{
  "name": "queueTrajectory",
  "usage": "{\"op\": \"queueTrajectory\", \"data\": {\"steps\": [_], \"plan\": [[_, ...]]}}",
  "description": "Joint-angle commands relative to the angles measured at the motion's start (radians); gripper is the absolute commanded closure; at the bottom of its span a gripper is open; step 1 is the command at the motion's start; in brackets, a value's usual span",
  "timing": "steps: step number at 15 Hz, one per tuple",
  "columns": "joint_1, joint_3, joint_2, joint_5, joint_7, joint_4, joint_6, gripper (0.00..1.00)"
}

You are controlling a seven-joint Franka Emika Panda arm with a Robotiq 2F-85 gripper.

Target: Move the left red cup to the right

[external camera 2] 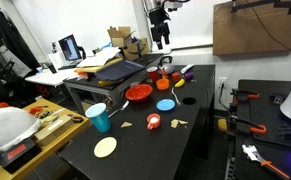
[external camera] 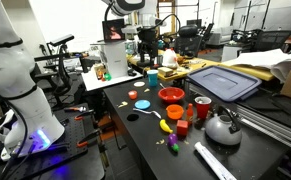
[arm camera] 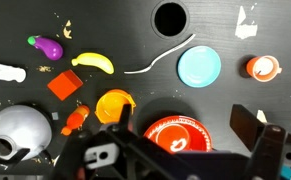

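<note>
Small red cup (arm camera: 264,67) near blue disc (arm camera: 199,66), fingers (arm camera: 247,122) seemingly spread

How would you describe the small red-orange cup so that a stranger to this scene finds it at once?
On the black table, find the wide red bowl. Next to it lies a light blue disc, and the small red-orange cup stands alone just beyond that disc. It is far smaller than the bowl, and its inside looks pale.

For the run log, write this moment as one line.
pincer: open, empty, high above red bowl | small red cup: upright beside blue disc, not gripped
</note>
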Motion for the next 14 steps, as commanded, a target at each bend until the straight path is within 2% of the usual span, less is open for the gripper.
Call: {"op": "queueTrajectory", "data": {"steps": [1, 9, 14], "plan": [[-0.006, -0.002, -0.088, 0.061, -0.057, -0.027, -0.008, 0.00], [0.011, -0.003, -0.213, 0.087, -0.060, -0.055, -0.007, 0.00], [0.027, 0.001, -0.244, 0.084, -0.052, -0.070, -0.011, 0.00]]}}
